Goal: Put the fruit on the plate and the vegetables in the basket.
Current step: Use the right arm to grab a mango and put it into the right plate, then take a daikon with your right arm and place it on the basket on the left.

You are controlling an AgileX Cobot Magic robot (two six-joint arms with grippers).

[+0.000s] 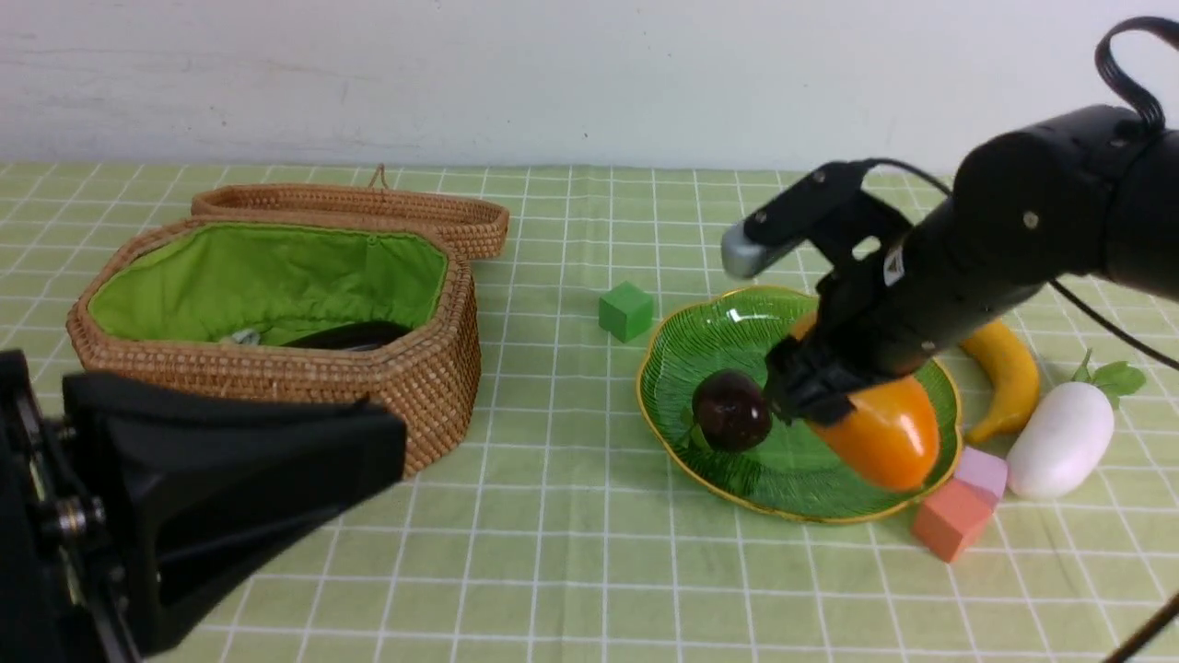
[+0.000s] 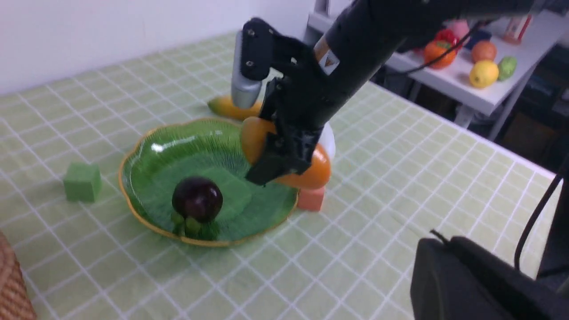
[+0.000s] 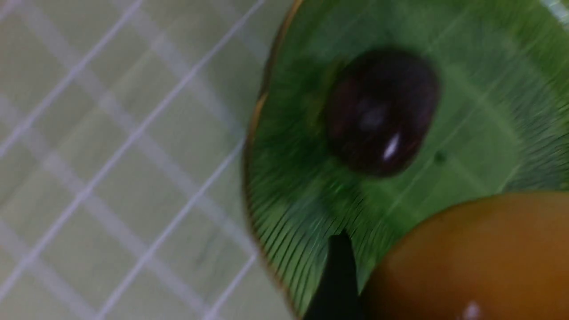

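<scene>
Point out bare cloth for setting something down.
Bare: the cloth between basket and plate, nearer than the green cube; also in front of the plate. Crowded: the plate's right, where banana, radish, pink block and orange block huddle.

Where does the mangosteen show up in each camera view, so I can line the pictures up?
Front view: mangosteen on the left part of the plate, beside the mango.
Left wrist view: mangosteen on the plate, by the rim nearest the camera.
Right wrist view: mangosteen on the plate, beyond the mango.
Shared landmark: the plate's gold rim.
</scene>
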